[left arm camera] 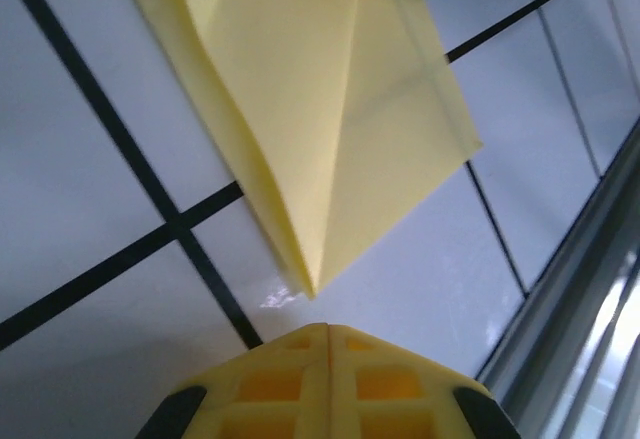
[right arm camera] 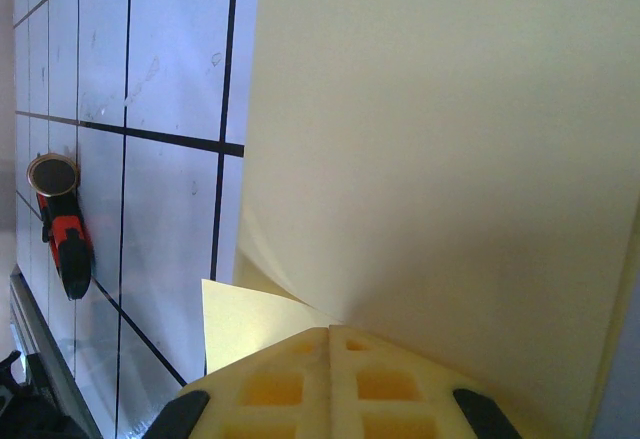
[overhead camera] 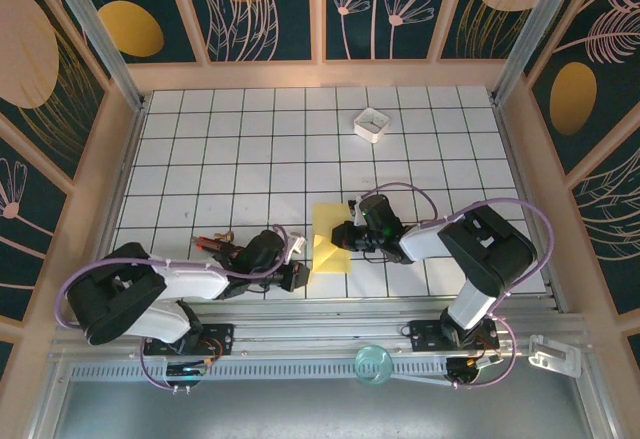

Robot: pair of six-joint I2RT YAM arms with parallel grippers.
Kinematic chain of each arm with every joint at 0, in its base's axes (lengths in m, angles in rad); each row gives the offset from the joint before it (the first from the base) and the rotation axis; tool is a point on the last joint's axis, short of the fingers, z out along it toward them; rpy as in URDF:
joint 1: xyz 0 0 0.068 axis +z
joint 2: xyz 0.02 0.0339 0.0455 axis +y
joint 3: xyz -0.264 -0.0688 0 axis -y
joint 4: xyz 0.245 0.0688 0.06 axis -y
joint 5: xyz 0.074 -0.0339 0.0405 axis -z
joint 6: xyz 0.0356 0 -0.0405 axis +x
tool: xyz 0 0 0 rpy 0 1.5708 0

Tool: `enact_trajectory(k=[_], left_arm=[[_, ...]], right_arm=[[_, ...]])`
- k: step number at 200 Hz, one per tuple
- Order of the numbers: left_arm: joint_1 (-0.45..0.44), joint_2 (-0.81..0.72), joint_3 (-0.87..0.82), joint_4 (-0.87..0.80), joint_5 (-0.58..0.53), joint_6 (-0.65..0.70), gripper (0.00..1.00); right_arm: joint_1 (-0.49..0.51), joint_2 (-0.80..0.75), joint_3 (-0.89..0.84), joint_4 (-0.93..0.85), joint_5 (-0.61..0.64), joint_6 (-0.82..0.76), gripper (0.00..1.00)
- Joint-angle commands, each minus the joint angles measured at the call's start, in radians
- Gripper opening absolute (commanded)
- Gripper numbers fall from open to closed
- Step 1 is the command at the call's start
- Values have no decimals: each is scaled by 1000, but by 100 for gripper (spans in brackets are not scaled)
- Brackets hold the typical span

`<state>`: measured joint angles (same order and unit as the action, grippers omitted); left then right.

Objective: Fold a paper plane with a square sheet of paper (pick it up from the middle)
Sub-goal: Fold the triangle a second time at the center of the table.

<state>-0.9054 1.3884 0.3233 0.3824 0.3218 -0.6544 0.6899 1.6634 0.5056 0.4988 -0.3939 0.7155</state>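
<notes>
The left pincer (left arm camera: 330,331) is closed, finger against finger, with nothing between them. It sits low over the worktop (left arm camera: 90,289), close to the near rail. The square sheet of paper (left arm camera: 340,109) lies just ahead of it, partly folded. A sharp folded corner points back at the fingertips, near them but clear of them.

From above, the sheet (overhead camera: 328,241) lies flat between the two arms with its long axis running near to far. The left pincer (overhead camera: 296,277) is off its near-left corner. The right pincer (overhead camera: 347,234) is at its right edge and is the nearer of the two, so the next crease is judged to fall to the right arm, with the left placed to pin the near corner.

The right pincer (right arm camera: 330,331) is also closed. A pale yellow flap (right arm camera: 450,159) rises from just at its fingertips and stands close to the lens.

Not determinable:
- Whether that flap is pinched between the fingers or only pressed by them.
- The fold layers under the flap, and the sheet's far edge, in the right wrist view.

Further left lies a red-handled tool (right arm camera: 62,224), well apart from the sheet. A small white box (overhead camera: 372,124) stands far back on the worktop.
</notes>
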Motion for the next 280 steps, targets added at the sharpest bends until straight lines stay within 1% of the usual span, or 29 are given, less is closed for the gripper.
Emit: enact_trajectory(k=[1, 41, 93, 142, 195, 231, 263, 280], left_arm=[[1, -4, 46, 34, 64, -59, 0], [65, 120, 91, 175, 160, -159, 0], [79, 214, 146, 127, 188, -137, 0], [92, 204, 115, 66, 134, -124, 0], [105, 240, 98, 37, 127, -133, 0], [105, 244, 108, -55, 89, -113, 0], [105, 251, 107, -116, 73, -101, 0], [105, 254, 99, -126, 63, -100, 0]], right_arm=[[-5, 49, -23, -123, 66, -8, 0], [-4, 48, -20, -124, 66, -7, 0], [-5, 46, -19, -127, 67, -10, 0], [-6, 50, -10, -130, 64, -15, 0], [-5, 48, -7, -129, 63, -19, 0], [-6, 30, 15, -147, 51, -26, 0], [-5, -8, 77, -188, 25, -40, 0], [-6, -39, 107, -208, 7, -45, 4]])
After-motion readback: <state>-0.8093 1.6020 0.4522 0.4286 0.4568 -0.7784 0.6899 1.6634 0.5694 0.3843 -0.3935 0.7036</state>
